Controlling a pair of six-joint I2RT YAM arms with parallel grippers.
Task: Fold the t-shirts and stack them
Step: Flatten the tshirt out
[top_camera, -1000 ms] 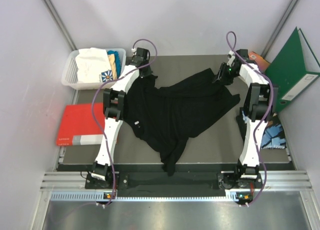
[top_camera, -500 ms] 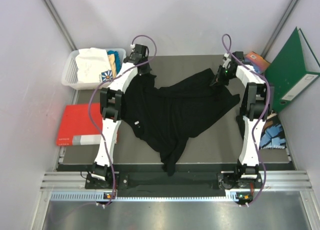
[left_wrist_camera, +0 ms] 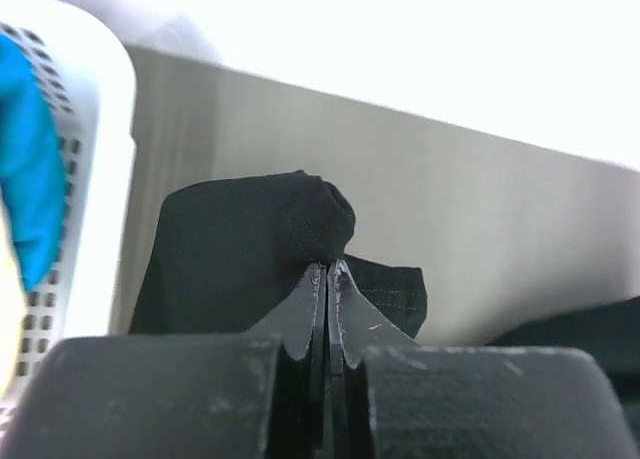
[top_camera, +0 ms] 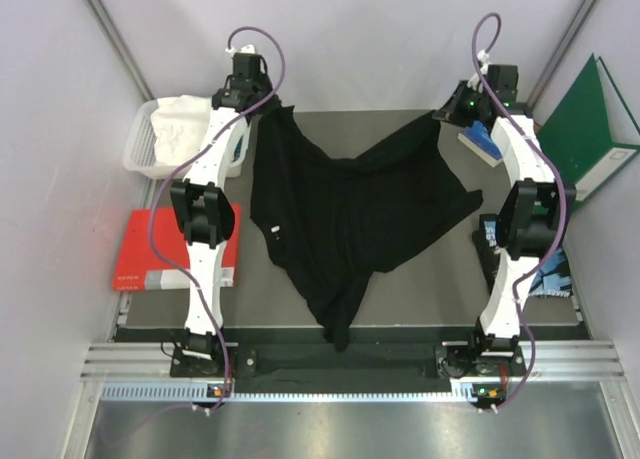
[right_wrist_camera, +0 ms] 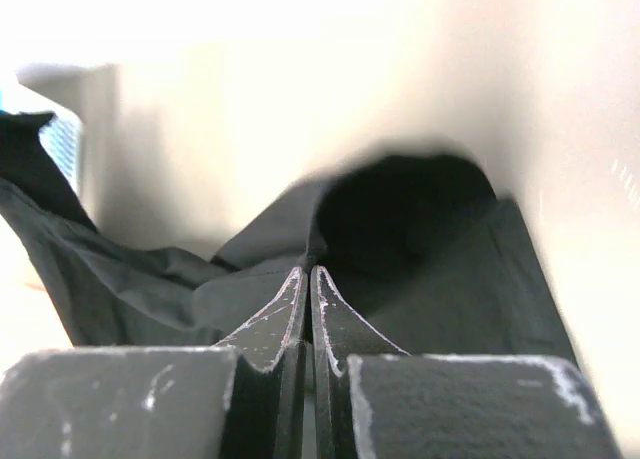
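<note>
The black t-shirt [top_camera: 345, 219], of soft matte cloth, is spread creased and unfolded over the smooth grey table [top_camera: 430, 279], lifted at its two far corners. One corner is pinched in the left jaws, the other in the right jaws. No fold or stack is judged made, and pale shirts [top_camera: 185, 124] are left in the perforated white basket [top_camera: 140, 154].

Grey table [top_camera: 440, 279]: black t-shirt [top_camera: 350, 214] across middle; white basket [top_camera: 140, 149] far left; red book [top_camera: 145, 249] left edge; magazine [top_camera: 550, 274] right.
</note>
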